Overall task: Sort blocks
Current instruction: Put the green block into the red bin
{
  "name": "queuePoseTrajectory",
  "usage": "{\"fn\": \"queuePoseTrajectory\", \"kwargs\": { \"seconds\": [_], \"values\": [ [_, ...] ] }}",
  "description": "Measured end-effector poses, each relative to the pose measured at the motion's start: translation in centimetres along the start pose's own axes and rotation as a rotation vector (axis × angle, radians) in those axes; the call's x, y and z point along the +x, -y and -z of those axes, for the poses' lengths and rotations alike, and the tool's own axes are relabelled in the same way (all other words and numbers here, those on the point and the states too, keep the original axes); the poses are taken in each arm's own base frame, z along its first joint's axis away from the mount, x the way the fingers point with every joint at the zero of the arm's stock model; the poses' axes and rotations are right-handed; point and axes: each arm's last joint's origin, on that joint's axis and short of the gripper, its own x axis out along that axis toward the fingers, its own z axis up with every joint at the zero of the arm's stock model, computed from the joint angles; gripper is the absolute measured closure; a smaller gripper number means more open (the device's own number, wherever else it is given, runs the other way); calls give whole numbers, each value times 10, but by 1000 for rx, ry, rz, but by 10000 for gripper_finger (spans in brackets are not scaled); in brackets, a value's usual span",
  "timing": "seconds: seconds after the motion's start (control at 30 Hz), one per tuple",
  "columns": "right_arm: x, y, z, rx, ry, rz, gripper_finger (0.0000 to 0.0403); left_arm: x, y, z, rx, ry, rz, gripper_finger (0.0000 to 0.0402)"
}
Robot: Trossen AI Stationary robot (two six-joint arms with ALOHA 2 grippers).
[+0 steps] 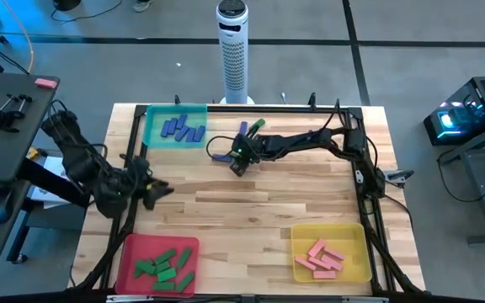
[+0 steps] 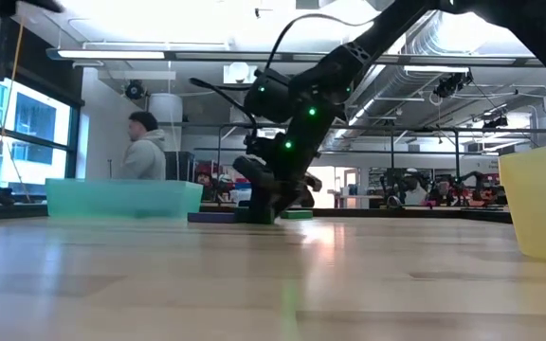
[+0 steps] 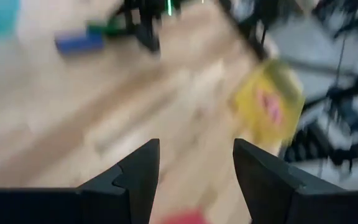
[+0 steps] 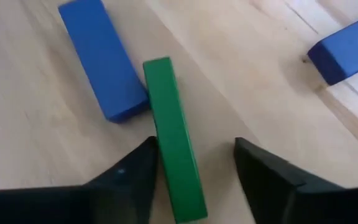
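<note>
My right gripper (image 1: 237, 162) is low over the table's far middle, open, with a green block (image 4: 174, 168) lying on the wood between its fingers. A blue block (image 4: 101, 56) lies with one end against the green one, and another blue block (image 4: 347, 50) lies farther off. In the high view a blue block (image 1: 220, 157) lies beside the gripper, and a blue block (image 1: 243, 128) and a green block (image 1: 256, 124) lie beyond it. My left gripper (image 1: 154, 192) hovers open and empty over the table's left edge (image 3: 194, 168). My right gripper comes slanting down from the table's right, its fingers across the green block. One finger (image 4: 143, 163) stands right against the block's long side (image 4: 161, 149); I cannot tell whether it touches. The other finger stands apart from it.
A teal tray (image 1: 151, 118) with blue blocks stands at the far left, a red tray (image 1: 130, 252) with green blocks at the near left, and a yellow tray (image 1: 356, 234) with pink blocks at the near right. A white tower fan (image 1: 234, 50) stands behind the table.
</note>
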Motion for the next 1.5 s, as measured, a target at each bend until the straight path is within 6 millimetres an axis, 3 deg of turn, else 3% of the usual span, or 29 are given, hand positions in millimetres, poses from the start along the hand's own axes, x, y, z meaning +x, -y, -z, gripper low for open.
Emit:
{"fn": "queuePoseTrajectory", "kwargs": {
  "seconds": [0.13,0.23,0.33,0.5,0.7,1.1,1.33,1.5],
  "values": [
    [-8,-3,5,-80,-67,-20,315,1,1,-11,23,150,4,213],
    [-26,-3,8,-145,-130,-45,380,4,5,-16,84,204,5,213],
    [-58,-2,5,-233,-148,-79,376,9,11,-18,173,232,3,213],
    [-132,-2,-21,-363,59,-266,373,21,21,-24,276,280,-24,213],
    [-184,-10,-35,-409,270,-519,388,40,33,-44,305,382,-57,209],
    [-220,-37,-58,-276,601,-774,385,65,43,-84,346,433,37,131],
    [-229,-49,-58,-263,656,-831,384,72,56,-96,420,458,207,135],
    [-230,-51,-57,-261,656,-836,383,82,60,-100,415,449,267,176]
  ]
}}
